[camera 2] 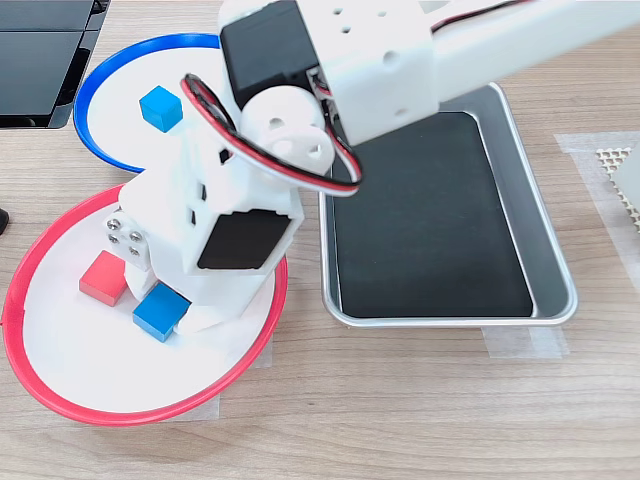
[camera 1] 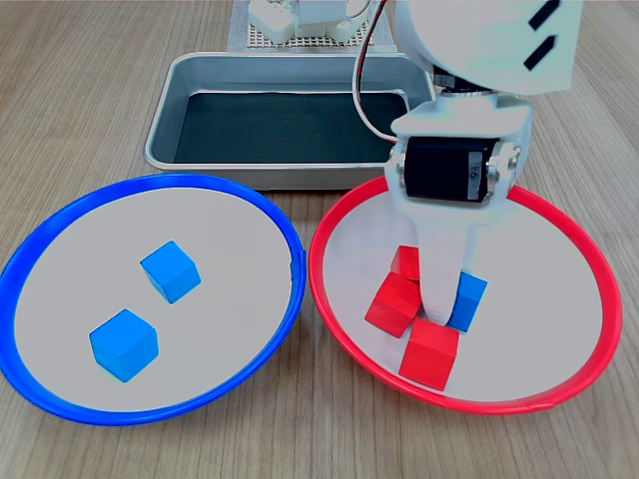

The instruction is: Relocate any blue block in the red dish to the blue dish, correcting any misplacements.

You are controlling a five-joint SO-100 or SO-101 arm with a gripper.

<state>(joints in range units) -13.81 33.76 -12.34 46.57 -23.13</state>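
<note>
The red dish [camera 1: 312, 264] [camera 2: 110, 417] holds three red cubes and one blue block [camera 1: 467, 299] [camera 2: 160, 311]. My gripper [camera 1: 451, 307] [camera 2: 165, 315] reaches down into this dish. One white finger [camera 1: 439, 284] presses the block's side next to the red cubes. In the second exterior view the block sits between that finger and a white part on its other side, so the gripper looks shut on it, low over the dish floor. The blue dish [camera 1: 180, 181] [camera 2: 82, 105] holds two other blue cubes [camera 1: 170, 270] [camera 1: 124, 343]. The arm hides much of it in the second exterior view.
A rectangular metal tray [camera 1: 290, 58] [camera 2: 545, 230] with a black floor stands just behind both dishes in the first exterior view. The arm's base [camera 1: 300, 20] is behind it. A dark flat object [camera 2: 40, 60] lies at the second exterior view's top left.
</note>
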